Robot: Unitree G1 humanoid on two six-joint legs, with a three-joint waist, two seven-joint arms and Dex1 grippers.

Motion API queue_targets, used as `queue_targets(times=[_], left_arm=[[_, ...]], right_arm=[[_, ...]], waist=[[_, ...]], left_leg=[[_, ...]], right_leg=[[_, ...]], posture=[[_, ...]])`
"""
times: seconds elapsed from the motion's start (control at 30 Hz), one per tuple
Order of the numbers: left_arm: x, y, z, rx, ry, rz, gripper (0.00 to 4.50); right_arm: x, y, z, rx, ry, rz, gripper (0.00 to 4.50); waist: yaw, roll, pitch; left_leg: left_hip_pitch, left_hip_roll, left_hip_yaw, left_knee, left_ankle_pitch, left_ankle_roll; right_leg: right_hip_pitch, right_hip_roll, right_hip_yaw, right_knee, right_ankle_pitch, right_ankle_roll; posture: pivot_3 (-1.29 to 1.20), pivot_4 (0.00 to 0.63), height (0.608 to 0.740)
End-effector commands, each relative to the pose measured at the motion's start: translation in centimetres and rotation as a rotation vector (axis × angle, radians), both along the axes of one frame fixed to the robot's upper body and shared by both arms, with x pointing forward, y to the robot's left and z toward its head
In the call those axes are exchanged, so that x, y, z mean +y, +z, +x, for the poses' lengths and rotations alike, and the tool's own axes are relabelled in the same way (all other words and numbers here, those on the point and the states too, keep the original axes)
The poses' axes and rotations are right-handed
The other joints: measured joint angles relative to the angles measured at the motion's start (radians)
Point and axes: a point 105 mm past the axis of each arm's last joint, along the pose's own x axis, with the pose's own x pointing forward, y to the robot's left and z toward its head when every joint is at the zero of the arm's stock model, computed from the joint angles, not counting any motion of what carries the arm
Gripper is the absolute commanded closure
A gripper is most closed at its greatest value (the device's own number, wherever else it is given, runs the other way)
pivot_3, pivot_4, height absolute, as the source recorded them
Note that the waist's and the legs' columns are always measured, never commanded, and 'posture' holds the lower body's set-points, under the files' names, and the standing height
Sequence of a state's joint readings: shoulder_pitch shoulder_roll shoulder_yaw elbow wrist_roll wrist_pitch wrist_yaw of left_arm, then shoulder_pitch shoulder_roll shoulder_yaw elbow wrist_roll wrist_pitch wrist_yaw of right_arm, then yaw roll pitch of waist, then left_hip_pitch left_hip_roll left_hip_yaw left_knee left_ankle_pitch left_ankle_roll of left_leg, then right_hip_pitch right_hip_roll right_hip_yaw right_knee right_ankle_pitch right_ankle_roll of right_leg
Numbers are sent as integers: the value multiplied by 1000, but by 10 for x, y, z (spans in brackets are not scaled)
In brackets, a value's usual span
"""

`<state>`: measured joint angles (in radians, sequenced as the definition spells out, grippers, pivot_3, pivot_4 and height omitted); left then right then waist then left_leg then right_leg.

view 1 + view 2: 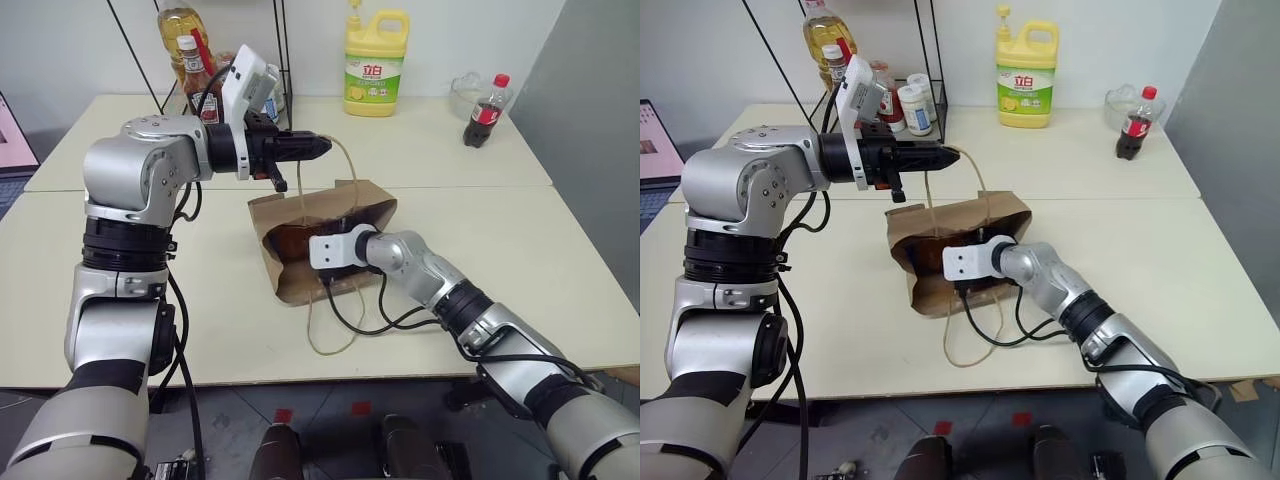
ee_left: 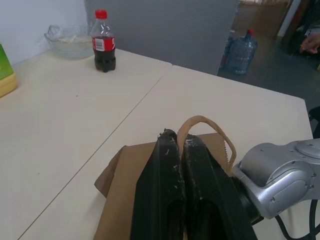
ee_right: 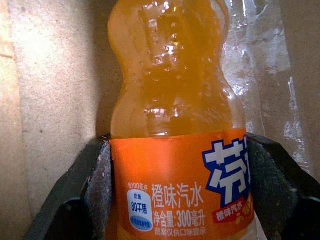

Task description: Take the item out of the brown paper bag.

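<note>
Orange bottle point(image 3: 175, 150) sat between right gripper point(image 3: 177, 195) fingers inside the brown paper bag point(image 1: 300, 275), pads flanking its label, apparently touching. Left gripper point(image 1: 318, 146), clamped shut on the handle point(image 1: 345, 165), lifted it, keeping the mouth open.

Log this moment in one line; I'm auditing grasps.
left gripper: shut on bag handle | right gripper: fingers flank orange bottle inside bag

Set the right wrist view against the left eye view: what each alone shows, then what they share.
Right wrist view alone: the orange bottle between the right gripper's jaws, against its label.

Left eye view alone: the left gripper shut on a handle, the detergent jug, the cola bottle.

Shared: the brown paper bag, seen from inside and outside.
</note>
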<state>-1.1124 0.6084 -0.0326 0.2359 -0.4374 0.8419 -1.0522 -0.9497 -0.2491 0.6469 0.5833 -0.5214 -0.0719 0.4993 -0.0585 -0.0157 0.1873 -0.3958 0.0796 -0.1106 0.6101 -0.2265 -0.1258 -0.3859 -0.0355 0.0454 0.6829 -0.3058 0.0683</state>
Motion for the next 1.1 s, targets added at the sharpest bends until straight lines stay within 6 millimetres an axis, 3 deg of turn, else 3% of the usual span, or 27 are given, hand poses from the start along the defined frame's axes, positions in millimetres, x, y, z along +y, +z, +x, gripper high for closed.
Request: queue_targets(times=[0.03, 0.2, 0.7, 0.97, 1.1], left_arm=[[2, 17, -3, -68, 5, -30, 4500], [5, 8, 1, -72, 24, -3, 4500], [10, 4, 20, -100, 112, 11, 4500], [15, 3, 27, -113, 147, 25, 4500], [15, 1, 27, -113, 147, 26, 4500]], right_arm=[[-16, -4, 0, 3, -1, -9, 1247], [-12, 33, -20, -133, 162, 107, 1247], [-46, 71, -71, -144, 314, 339, 1247], [-75, 122, -105, -152, 280, 602, 1247], [-104, 149, -97, -217, 117, 710, 1247]], waist=[[2, 0, 0], [3, 0, 0], [2, 0, 0], [2, 0, 0], [4, 0, 0]], left_leg=[[0, 0, 0, 0, 0, 0], [-3, 0, 0, 0, 0, 0], [-4, 0, 0, 0, 0, 0], [-4, 0, 1, 0, 0, 0], [-4, 0, 1, 0, 0, 0]], right_leg=[[0, 0, 0, 0, 0, 0], [-2, 0, 0, -2, 0, 0], [-3, 0, 0, -2, 0, 0], [-3, 0, 0, -2, 0, 0], [-3, 0, 0, -2, 0, 0]], posture=[[0, 150, 740], [0, 150, 740], [0, 150, 740], [0, 150, 740], [0, 150, 740]])
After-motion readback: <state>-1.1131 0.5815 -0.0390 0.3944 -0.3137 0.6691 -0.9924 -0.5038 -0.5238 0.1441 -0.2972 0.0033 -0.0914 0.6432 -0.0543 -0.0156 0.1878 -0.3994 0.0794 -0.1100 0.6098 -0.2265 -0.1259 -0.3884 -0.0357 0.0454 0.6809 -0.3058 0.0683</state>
